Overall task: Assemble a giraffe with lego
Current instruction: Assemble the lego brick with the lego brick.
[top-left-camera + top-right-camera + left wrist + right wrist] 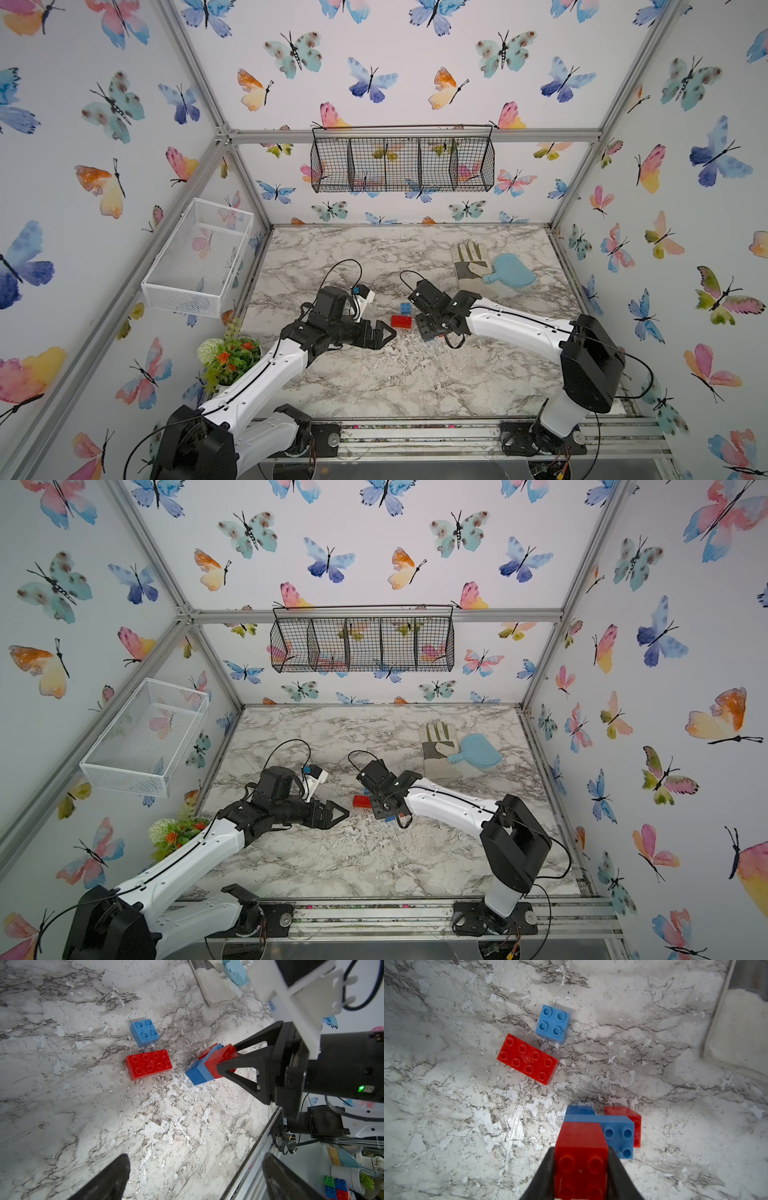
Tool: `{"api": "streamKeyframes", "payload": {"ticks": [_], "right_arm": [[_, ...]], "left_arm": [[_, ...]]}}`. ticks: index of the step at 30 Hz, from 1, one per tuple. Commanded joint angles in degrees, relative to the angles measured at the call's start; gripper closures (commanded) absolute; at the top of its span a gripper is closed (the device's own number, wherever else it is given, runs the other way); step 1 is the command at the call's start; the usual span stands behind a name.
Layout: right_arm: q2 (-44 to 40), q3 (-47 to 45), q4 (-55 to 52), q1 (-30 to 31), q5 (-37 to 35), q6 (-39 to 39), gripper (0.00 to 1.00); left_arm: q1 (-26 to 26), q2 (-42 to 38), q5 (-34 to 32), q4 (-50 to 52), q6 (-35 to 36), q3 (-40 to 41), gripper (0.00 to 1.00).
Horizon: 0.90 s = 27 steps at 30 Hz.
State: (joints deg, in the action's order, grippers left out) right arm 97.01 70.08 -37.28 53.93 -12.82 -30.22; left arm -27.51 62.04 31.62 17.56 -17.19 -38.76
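Observation:
My right gripper [581, 1151] is shut on a small red brick [580, 1136]. That brick is stacked on a long blue brick [618, 1134], which rests on a small blue brick [579, 1110] and a small red brick [636, 1124]. This partly built giraffe [199, 1072] tilts on the marble table. A loose long red brick [401, 321] [527, 1058] and a loose small blue brick [405, 308] [552, 1022] lie studs up just to its left. My left gripper [195, 1159] [390, 332] is open and holds nothing, close to the long red brick's near left side.
A work glove [471, 266] with a pale blue paddle [513, 272] on it lies at the back right. A potted plant [228, 353] stands by the left arm. A white mesh basket [195, 257] and a black wire basket [403, 164] hang on the walls.

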Motion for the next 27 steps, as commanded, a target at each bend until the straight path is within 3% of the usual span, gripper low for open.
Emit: {"api": "streamKeyframes", "payload": {"ticks": [1, 18, 27], "right_arm": [[3.4, -1.02, -6.59, 0.12, 4.29, -0.99, 0.85], [3.41, -9.14, -2.16, 0.12, 8.12, -4.7, 0.87], [2.2, -7.49, -6.32, -0.29, -1.6, -9.51, 0.86]], "left_arm": [[-0.29, -0.43, -0.2, -0.16, -0.07, 0.27, 0.02], [-0.27, -0.61, -0.48, -0.17, -0.08, 0.42, 0.02], [-0.32, -0.51, -0.33, -0.23, -0.19, 0.48, 0.02]]}}
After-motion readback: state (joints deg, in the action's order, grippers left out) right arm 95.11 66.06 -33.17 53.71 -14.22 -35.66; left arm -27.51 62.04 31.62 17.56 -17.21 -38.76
